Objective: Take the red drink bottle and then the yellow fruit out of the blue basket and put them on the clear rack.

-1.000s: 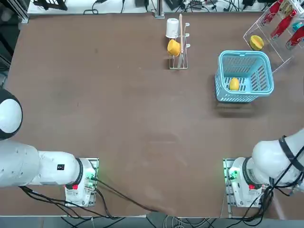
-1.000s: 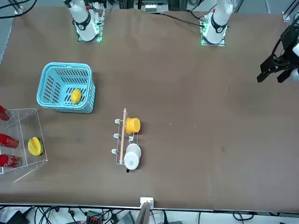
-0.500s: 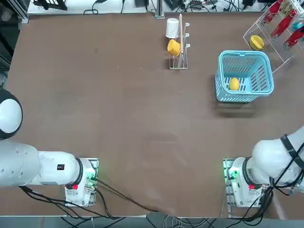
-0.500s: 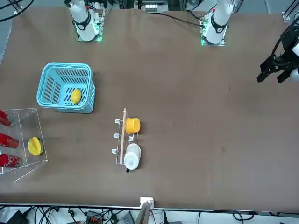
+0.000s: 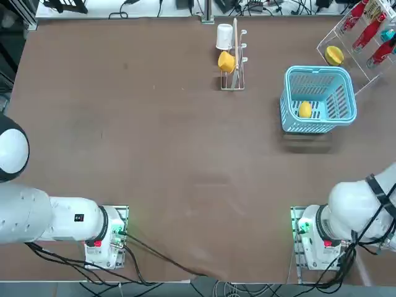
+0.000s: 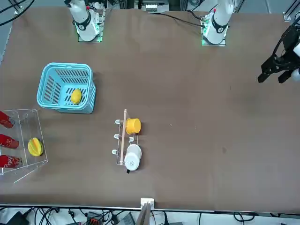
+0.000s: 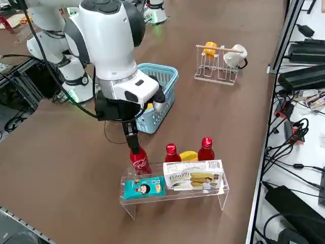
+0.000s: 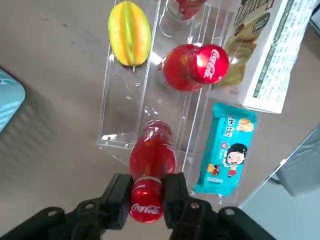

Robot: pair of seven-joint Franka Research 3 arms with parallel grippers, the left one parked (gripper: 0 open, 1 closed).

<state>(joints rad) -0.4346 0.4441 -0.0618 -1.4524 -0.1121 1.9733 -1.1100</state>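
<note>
Right wrist view: I have the red drink bottle between the jaws of the right gripper, which stand narrow about its cap end.
Jaws: over the clear rack, at the end nearest the robot's bases. The right gripper points down there.
Bottle's long axis: close to upright, cap up at the jaws, body running down from them. I cannot tell whether its base touches the rack.
Neighbour bottles: one stands upright on the rack, another beyond it, both farther from the bases than the jaws.
Blue snack packet: on the rack, just beside the jaws, on the robot's right.
Star fruit: on the rack, ahead of the jaws and to the robot's left.
Yellow fruit: in the blue basket on the bench, to the robot's left of the jaws and nearer the bases.
Step in hand: I judge it to be setting the bottle down.
Next move: lower straight along the bottle's axis until its base seats, then open.
Risk: a lean at release could tip it off the rack's edge or into its neighbour.
</note>
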